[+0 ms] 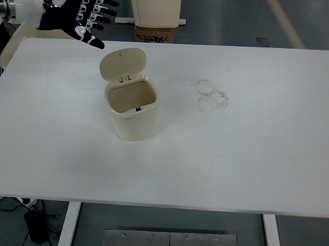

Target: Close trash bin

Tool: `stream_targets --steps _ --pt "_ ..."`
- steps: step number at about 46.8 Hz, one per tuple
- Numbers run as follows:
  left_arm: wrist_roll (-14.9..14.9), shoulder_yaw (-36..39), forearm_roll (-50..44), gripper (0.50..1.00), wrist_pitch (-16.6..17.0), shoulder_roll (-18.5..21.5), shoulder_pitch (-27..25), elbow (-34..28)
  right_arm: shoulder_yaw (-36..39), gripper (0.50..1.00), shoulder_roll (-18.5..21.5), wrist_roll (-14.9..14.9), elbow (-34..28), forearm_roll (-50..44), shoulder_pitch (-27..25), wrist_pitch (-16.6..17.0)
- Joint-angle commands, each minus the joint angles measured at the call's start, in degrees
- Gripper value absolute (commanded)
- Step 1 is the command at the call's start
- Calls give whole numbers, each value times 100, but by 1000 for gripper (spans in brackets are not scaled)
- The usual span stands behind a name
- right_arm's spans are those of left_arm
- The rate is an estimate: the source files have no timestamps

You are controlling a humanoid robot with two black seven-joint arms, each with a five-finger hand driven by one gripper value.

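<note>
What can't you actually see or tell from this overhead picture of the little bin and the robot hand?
- Floor of the small cream plastic trash bin: head view, hidden by its own walls.
- Back of its raised oval cream lid: faces away.
- Arm behind the black-and-white left robot hand: cut off by the left edge.
- Right robot hand: out of frame.
- Faint ring marks on the white table: too faint to identify.

Only the left robot hand [76, 16] was in frame. The back of the hand carried a glossy white shell, with black palm and finger bodies underneath. The fingers [101, 12] were black and segmented, with small white caps at the knuckles. The wrist had a silver metal ring behind the white hand cover. No cables or markings were legible.
</note>
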Motion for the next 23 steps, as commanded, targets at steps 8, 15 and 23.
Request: stream_targets --steps 8,15,23 --pt "3 192 544 1000 -15 -61 -12 -61 0 993 0 -1 0 0 0 0" --pt "3 298 641 1000 -146 -61 -13 -87 0 993 0 -1 0 0 0 0" --pt "3 316 667 1000 -190 -175 49 -113 0 993 0 -1 0 9 0 0"
